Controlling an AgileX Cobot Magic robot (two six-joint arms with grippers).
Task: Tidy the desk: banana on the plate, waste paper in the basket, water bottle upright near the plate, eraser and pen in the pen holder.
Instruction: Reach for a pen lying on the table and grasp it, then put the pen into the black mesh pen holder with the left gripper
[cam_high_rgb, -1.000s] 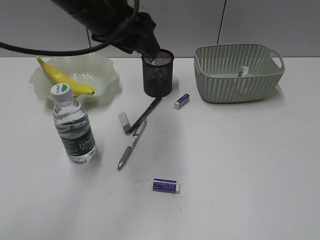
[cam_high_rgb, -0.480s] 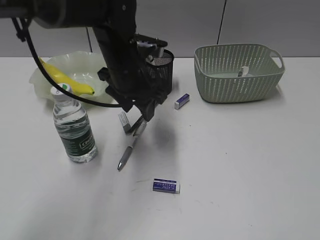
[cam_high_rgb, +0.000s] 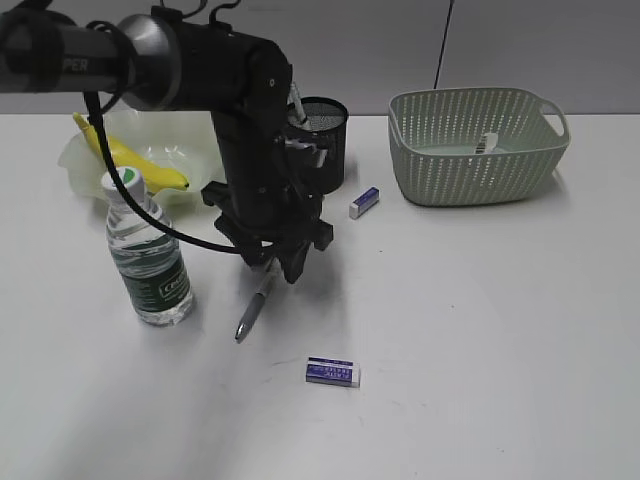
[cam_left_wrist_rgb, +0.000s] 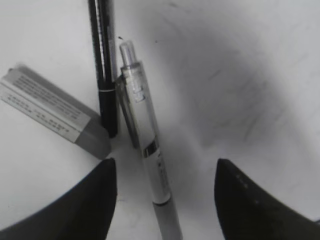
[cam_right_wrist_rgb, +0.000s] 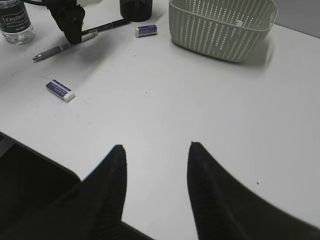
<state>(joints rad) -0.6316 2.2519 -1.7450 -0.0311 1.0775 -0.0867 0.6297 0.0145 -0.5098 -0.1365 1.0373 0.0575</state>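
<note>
one pen (cam_left_wrist_rgb: 148, 150) between left tool (cam_left_wrist_rgb: 162, 187) fingers

The water bottle (cam_high_rgb: 148, 250) at the left of the worktop carries a dark label with white lettering; in the right wrist view (cam_right_wrist_rgb: 16, 20) it reads roughly "Cestbon", though the letters are small and this may be off. The blue-and-white eraser (cam_high_rgb: 332, 371) near the front has white print on its blue band, too small to read. The grey eraser (cam_left_wrist_rgb: 55, 110) in the left wrist view bears lines of fine print, blurred beyond reading. The arm (cam_high_rgb: 70, 62) at far left shows pale letters ending in "PER".
</note>
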